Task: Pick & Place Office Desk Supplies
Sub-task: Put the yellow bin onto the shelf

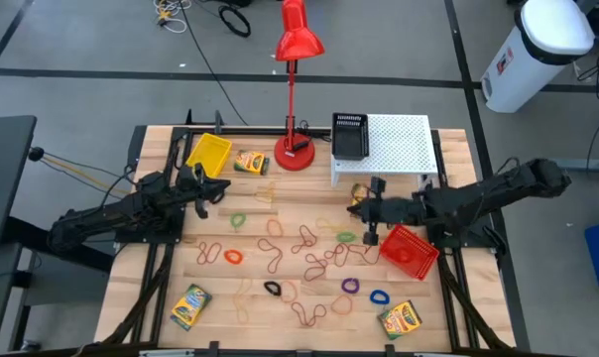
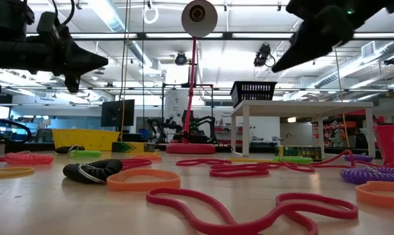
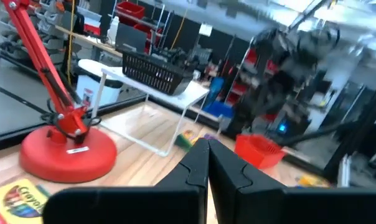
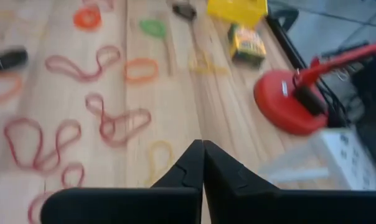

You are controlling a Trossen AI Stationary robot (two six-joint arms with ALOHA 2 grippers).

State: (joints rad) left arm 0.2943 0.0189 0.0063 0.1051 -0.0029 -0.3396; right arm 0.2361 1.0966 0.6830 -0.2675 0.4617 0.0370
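From above, thin rubbery loops [image 1: 304,238] curl across my slatted wooden bench [image 1: 448,149]; a red mesh bin [image 1: 411,250] sits at four o'clock, a yellow one [image 1: 209,153] at ten. My right fingers [image 1: 355,208] hover beside the red bin. Level view: a red loop [image 2: 249,205] lies flat. Wrist views: left fingers [image 3: 208,163] and right fingers [image 4: 203,163] pressed together, empty.

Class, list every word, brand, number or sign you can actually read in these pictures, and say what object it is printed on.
"Crayola": on the yellow-and-green crayon box beside the red lamp base, left wrist view; blurred, only just legible.
Other crayon boxes: print too small to read.
White label on the lamp base: blurred, unreadable.
Sign on the white bin off the table: too small to read.
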